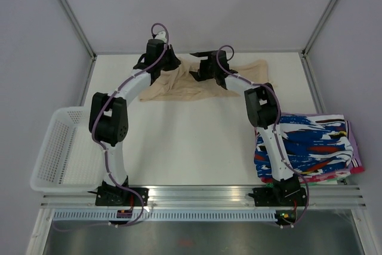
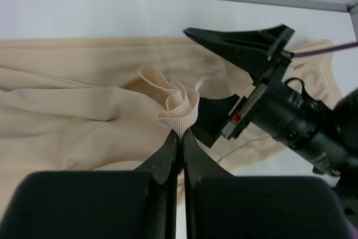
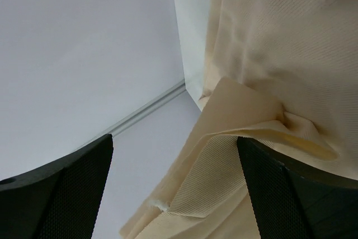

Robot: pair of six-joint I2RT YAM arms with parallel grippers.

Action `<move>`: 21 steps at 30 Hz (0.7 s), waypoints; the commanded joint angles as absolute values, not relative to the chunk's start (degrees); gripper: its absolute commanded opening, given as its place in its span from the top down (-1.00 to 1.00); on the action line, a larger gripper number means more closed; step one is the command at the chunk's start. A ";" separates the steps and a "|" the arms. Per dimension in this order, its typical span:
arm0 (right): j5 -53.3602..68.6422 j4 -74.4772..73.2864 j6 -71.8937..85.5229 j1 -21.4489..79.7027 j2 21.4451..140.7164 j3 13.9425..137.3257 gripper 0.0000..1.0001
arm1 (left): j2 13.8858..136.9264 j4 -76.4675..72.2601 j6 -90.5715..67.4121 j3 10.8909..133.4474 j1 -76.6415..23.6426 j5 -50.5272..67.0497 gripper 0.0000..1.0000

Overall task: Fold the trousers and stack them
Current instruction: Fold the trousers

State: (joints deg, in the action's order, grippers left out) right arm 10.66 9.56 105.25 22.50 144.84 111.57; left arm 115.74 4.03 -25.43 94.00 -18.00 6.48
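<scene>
The trousers (image 1: pixel 179 89) are thin, matt beige cloth with a fine ribbed weave, the surface (image 1: pixel 191 147) under them smooth matt white, the basket (image 1: pixel 57 147) to their left white plastic mesh, and the right gripper (image 3: pixel 176 188) matt black with finely dimpled pads (image 3: pixel 67 194).

Twin robot arms, the left arm (image 1: pixel 110 120) and right arm (image 1: pixel 267 132), wear white shells between chunky black joint housings. A purple cable (image 1: pixel 127 85) runs along each. Black bases (image 1: pixel 122 195) at six o'clock carry small coloured lights. The left claw (image 2: pixel 180 132) has smooth, tapered black fingers. The right claw (image 3: pixel 179 194) has finely dimpled black pads (image 3: pixel 61 194) and small red marks on its body.
</scene>
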 commanded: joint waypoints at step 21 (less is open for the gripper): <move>19.42 -8.61 90.09 22.06 154.95 128.76 0.97 | 105.29 -6.42 -17.84 82.27 -18.19 18.28 0.95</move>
State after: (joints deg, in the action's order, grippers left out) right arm 17.93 -7.42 92.07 22.28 153.93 125.99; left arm 108.01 -3.18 -20.03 83.00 -18.09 15.75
